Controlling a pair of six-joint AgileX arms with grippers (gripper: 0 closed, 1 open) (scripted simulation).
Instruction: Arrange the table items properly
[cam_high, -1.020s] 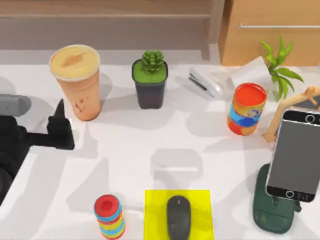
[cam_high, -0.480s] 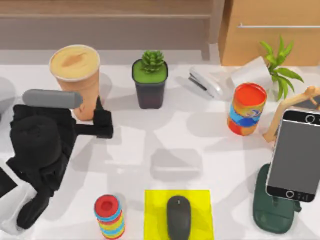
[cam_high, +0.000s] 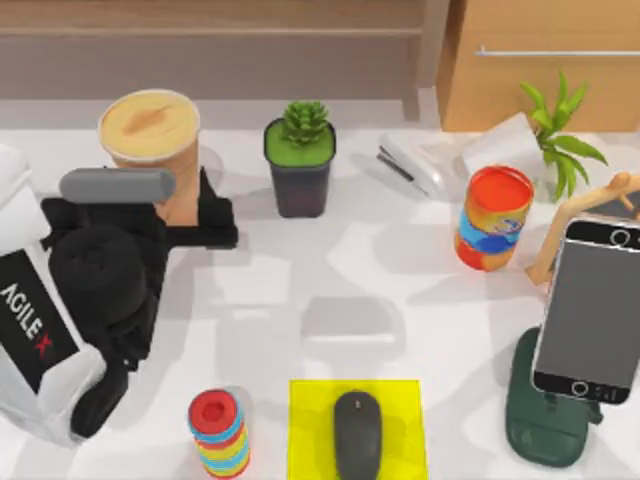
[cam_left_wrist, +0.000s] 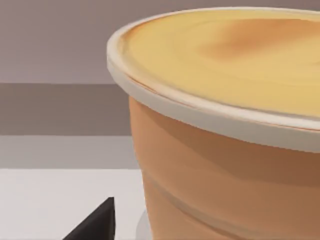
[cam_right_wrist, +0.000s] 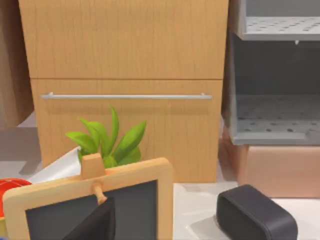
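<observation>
The tall tan drink cup (cam_high: 150, 140) with a foamy top stands at the back left and looms close in the left wrist view (cam_left_wrist: 225, 130). My left gripper (cam_high: 168, 205) is open at the cup's lower part, with one black finger (cam_high: 206, 190) just right of the cup. The dark grey mouse (cam_high: 357, 435) lies on a yellow pad (cam_high: 310, 400) at the front middle. The black silver-edged smartphone (cam_high: 590, 305) leans on a dark green stand (cam_high: 540, 425) at the front right. My right gripper (cam_right_wrist: 97, 225) is parked and faces a wooden cabinet.
A succulent in a black pot (cam_high: 300, 160) stands right of the cup. A red-topped can (cam_high: 493, 218), a stapler (cam_high: 412, 165) and a leafy plant (cam_high: 555, 125) are at the back right. A stack of coloured rings (cam_high: 218, 432) is left of the pad.
My left arm has swung in from the left edge and gone toward the back, bringing its gripper from left of the cup to the cup itself. Nothing else has moved.
</observation>
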